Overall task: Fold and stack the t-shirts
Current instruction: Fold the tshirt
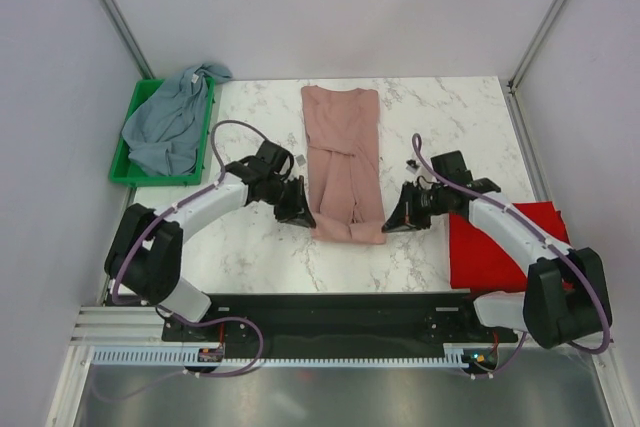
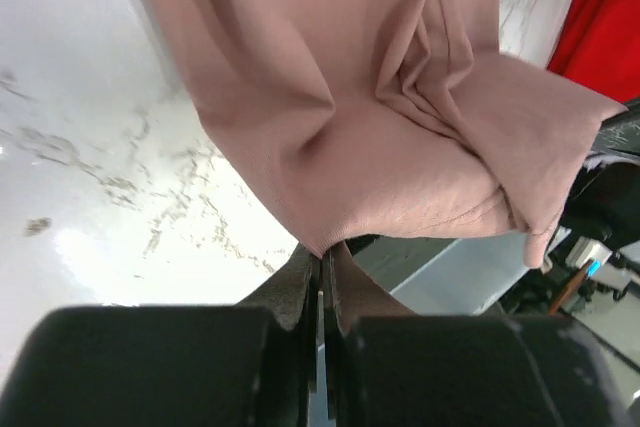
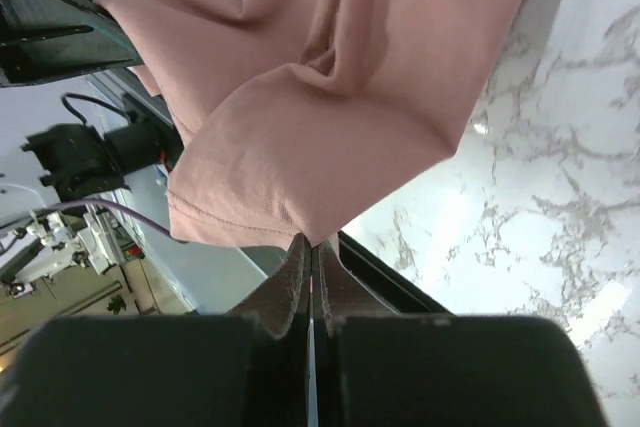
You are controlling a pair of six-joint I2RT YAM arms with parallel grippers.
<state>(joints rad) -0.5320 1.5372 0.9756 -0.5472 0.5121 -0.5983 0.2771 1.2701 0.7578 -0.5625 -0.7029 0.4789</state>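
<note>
Left arm (image 1: 200, 205): rises from its base at the near left edge and bends inward toward the middle of the table.
Right arm (image 1: 510, 222): rises from its base at the near right edge and bends inward, mirroring the other arm.
Red t-shirt (image 1: 500, 247): lies flat at the near right of the table and reaches its right edge. The right arm passes over it.
Left gripper (image 1: 298, 211): the fingers are pressed together with no gap, pinching the near left corner of the dusty-pink t-shirt (image 1: 345, 162). In the left wrist view the cloth fans out in soft folds from the fingertips.
Right gripper (image 1: 396, 219): the fingers are likewise squeezed tight together, pinching the near right corner of the same shirt. In the right wrist view a stitched hem sits just beside the fingertips.
Dusty-pink t-shirt: lies in the middle of the table, between the two grippers. It is folded into a long narrow strip running from near to far, with creased, overlapping layers in its near half.
Table (image 1: 440, 117): a white marble-patterned top that carries the pink and red shirts.
Green bin (image 1: 122, 162): sits at the far left, against the table's left side.
Grey-blue t-shirt (image 1: 170, 122): a crumpled heap in the green bin, well apart from both grippers, with part of it draped over the bin's far rim.
</note>
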